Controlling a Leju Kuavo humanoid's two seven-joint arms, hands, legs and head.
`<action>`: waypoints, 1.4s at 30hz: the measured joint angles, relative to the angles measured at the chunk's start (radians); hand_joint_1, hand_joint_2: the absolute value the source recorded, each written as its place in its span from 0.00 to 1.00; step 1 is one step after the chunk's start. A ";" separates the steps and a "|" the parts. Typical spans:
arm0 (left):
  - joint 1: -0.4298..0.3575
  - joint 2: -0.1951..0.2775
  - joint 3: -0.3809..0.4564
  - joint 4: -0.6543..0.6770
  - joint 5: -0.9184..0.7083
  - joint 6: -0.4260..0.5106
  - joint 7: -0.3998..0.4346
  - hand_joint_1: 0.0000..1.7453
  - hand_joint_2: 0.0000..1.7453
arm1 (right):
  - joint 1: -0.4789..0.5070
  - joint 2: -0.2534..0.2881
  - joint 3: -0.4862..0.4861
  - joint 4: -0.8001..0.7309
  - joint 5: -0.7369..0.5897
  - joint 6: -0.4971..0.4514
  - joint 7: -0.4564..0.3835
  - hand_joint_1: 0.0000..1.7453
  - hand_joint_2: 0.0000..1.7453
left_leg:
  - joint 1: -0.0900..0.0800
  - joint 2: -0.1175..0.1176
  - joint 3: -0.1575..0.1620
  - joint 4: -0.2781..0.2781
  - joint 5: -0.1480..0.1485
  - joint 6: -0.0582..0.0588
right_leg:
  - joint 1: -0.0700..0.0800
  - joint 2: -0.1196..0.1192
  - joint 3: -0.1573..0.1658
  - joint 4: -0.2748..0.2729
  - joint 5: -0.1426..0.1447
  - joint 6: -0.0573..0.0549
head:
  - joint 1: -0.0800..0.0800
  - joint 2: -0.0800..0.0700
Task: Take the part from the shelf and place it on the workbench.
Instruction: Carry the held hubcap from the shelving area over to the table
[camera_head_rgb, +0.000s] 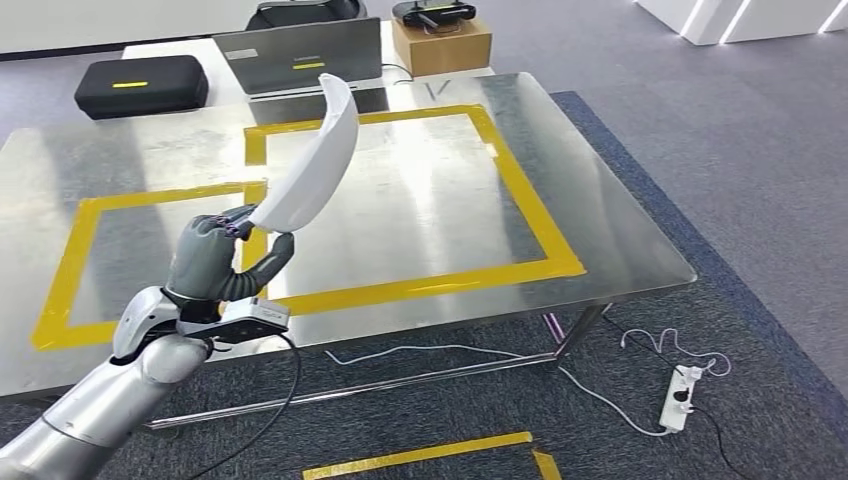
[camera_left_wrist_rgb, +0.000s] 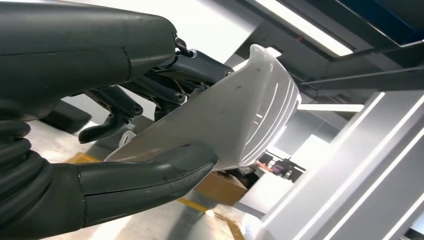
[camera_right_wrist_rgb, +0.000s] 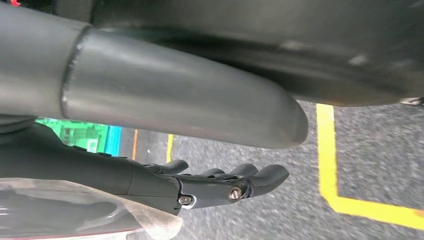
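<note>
One white curved part (camera_head_rgb: 315, 160) is the task's thing, and it sits just left of centre in the head view, raised above the steel workbench (camera_head_rgb: 430, 210) without touching it. The left hand (camera_head_rgb: 215, 255) grips it by its lower end, thumb on one face and fingers on the other, so the long shell stands up and leans toward the upper right of the frame. Gripping at one end likely leaves the free end clear to come down on the bench first. In the left wrist view the part (camera_left_wrist_rgb: 235, 120) lies between the thick thumb (camera_left_wrist_rgb: 165, 167) and the dark fingers (camera_left_wrist_rgb: 195, 65); its ribbed edge points away from the palm.

Under the part, yellow tape (camera_head_rgb: 520, 190) marks a large rectangle on the bench, and a second taped rectangle lies at the left of the frame; these look like set-down zones, and the part hangs over the strip between them. By my judgement the carry is nearly done and lowering is what remains.

Right hand (camera_right_wrist_rgb: 220, 182): in its wrist view it hangs over grey carpet with yellow floor tape (camera_right_wrist_rgb: 327, 150), fingers loosely extended and holding nothing.

Beyond the bench, at the top of the head view, stand a black case (camera_head_rgb: 140, 85), a laptop (camera_head_rgb: 300, 55) and a cardboard box (camera_head_rgb: 440, 42). A white power strip (camera_head_rgb: 680, 395) lies on the carpet at lower right.
</note>
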 joint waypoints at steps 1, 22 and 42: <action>-0.001 0.000 0.000 0.000 0.000 0.000 0.000 1.00 1.00 | 0.000 0.000 0.000 0.000 0.000 0.000 -0.001 0.00 0.00 | -0.004 0.018 0.016 -0.033 0.004 0.005 | 0.004 -0.011 0.003 0.001 -0.004 0.005 | 0.001 0.000; -0.001 0.002 0.000 0.001 -0.027 0.002 0.016 1.00 1.00 | -0.001 0.000 -0.001 0.000 -0.030 0.022 -0.026 0.00 0.00 | -0.006 -0.128 0.020 -0.048 0.002 0.045 | 0.004 0.115 -0.044 0.012 0.024 0.015 | 0.012 0.000; -0.087 0.022 0.003 0.180 -0.231 0.067 0.143 1.00 1.00 | -0.003 0.000 0.000 0.000 -0.045 0.051 -0.023 0.00 0.00 | -0.005 -0.128 0.022 -0.055 0.005 0.026 | 0.004 0.114 -0.042 0.012 0.023 0.004 | 0.012 0.000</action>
